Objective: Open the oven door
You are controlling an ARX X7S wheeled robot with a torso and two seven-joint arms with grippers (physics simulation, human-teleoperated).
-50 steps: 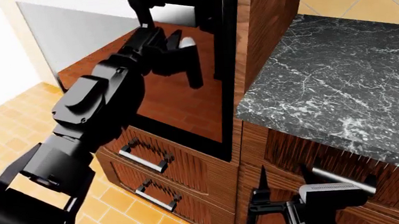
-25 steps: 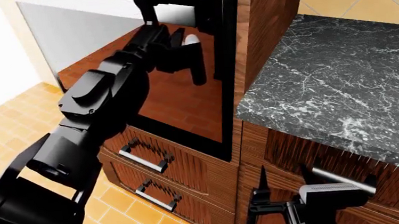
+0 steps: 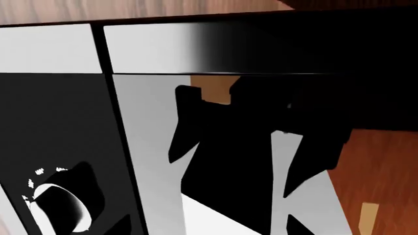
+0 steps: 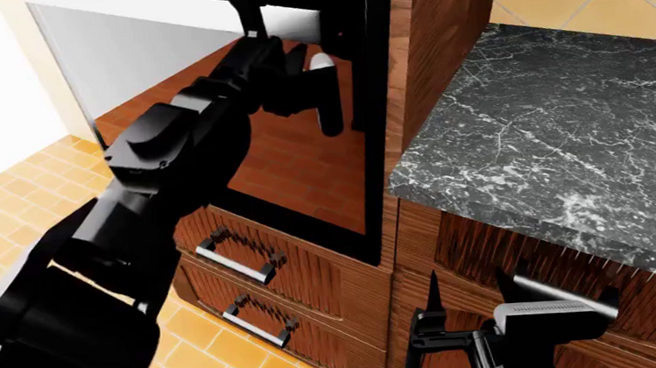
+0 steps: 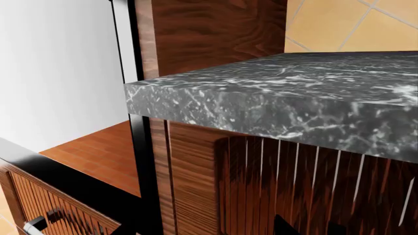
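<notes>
The left pincer (image 4: 310,84) has climbed higher up the oven door (image 4: 303,164), fingers spread apart near its glass; the door stands beside the marble table's (image 4: 558,131) left edge.

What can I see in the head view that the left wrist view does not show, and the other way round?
Only the head view shows the left gripper raised before the oven door, two drawers with silver handles under it, the marble countertop and the right gripper low beside the cabinet. Only the left wrist view shows a round knob on a dark panel. Both show the door's reflective glass with the gripper's dark reflection.
</notes>
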